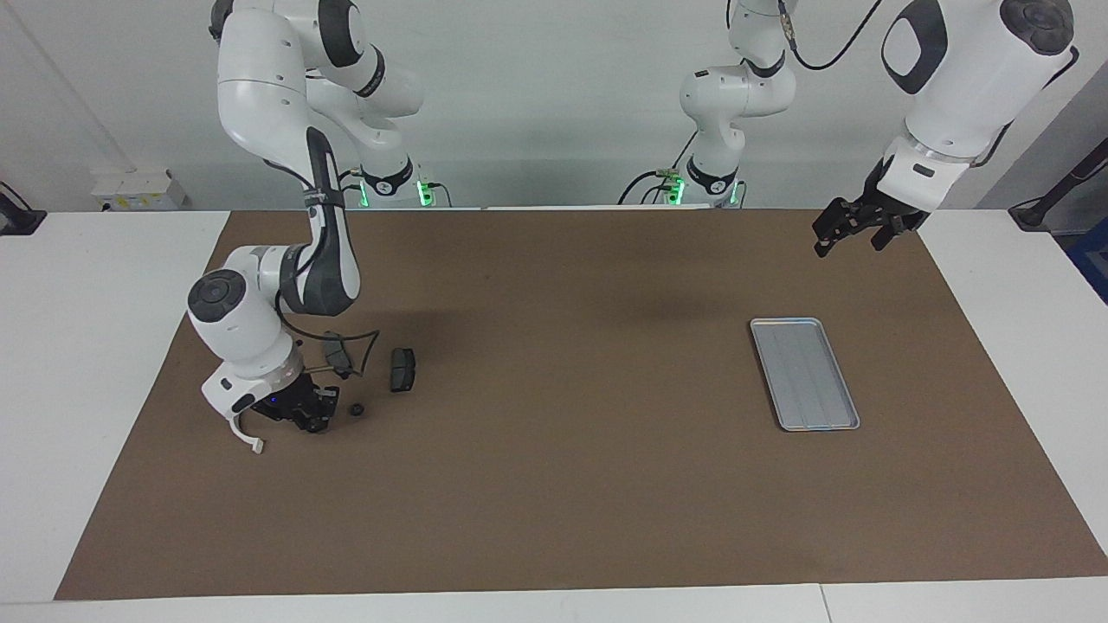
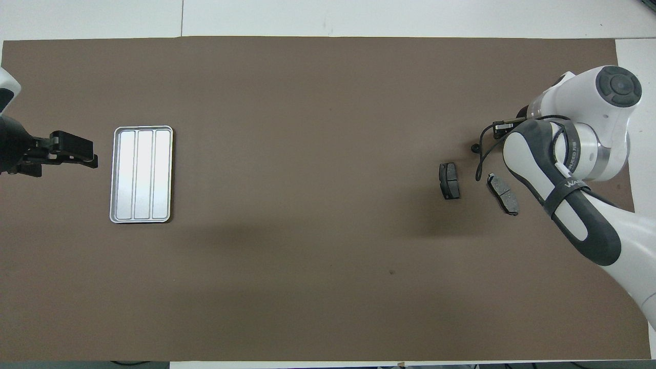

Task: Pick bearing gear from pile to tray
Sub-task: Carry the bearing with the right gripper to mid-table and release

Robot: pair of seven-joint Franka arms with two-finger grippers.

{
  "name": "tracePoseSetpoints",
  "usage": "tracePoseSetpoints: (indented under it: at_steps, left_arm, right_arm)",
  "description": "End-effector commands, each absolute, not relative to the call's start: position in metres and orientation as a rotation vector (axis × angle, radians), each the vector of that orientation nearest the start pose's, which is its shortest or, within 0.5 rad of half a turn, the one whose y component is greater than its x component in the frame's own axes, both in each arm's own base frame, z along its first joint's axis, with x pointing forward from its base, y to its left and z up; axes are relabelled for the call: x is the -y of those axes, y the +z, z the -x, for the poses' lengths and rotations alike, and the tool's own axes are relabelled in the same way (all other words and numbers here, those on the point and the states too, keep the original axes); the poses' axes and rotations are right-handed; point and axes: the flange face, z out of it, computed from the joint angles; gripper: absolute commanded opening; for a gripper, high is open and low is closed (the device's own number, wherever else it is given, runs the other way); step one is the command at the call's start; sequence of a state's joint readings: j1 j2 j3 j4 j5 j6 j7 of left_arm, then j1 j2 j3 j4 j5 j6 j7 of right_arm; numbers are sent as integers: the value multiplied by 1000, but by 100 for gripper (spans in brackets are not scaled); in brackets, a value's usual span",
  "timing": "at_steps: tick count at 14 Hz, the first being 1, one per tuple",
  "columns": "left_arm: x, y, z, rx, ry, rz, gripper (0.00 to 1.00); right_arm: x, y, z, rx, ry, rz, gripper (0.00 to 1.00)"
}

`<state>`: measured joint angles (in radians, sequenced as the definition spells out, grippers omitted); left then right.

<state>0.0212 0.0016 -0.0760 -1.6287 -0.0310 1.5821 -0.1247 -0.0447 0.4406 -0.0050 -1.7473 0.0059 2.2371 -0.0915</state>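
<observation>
On the brown mat (image 1: 554, 484), your facing view shows the right gripper (image 1: 313, 417) low among the pile (image 1: 363, 381), its grip unreadable, which the overhead view hides, while the left gripper (image 1: 853, 227) waits spread.

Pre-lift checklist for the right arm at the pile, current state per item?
1. Right gripper down at the pile, among the small parts: ok.
2. Small black round piece actually held by it: cannot tell, the gripper hides what is between its fingers.
3. Another black round piece loose on the mat beside the gripper: ok, apart from it.
4. Two dark plates nearer the robots, apart from the gripper: ok.
5. Tray toward the left arm's end, nothing in it: ok.
6. Left gripper waits raised, not over the tray: ok.
</observation>
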Motion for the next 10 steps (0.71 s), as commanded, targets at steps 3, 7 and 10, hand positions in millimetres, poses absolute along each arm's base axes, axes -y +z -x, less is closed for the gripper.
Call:
tracePoseSetpoints:
  at_steps: [3,7,10]
  left_arm:
    - [33,601,-550,101,66,3161,100]
    - [33,601,-550,101,66,3161,100]
    - [33,601,-550,103,66,3161,100]
  right_arm:
    - [-61,445,-655,-104,-85,3117,0]
    - [-202,465,-618,-351,-92,3084,0]
    - [-288,460,-580,-466,-73,3063,0]
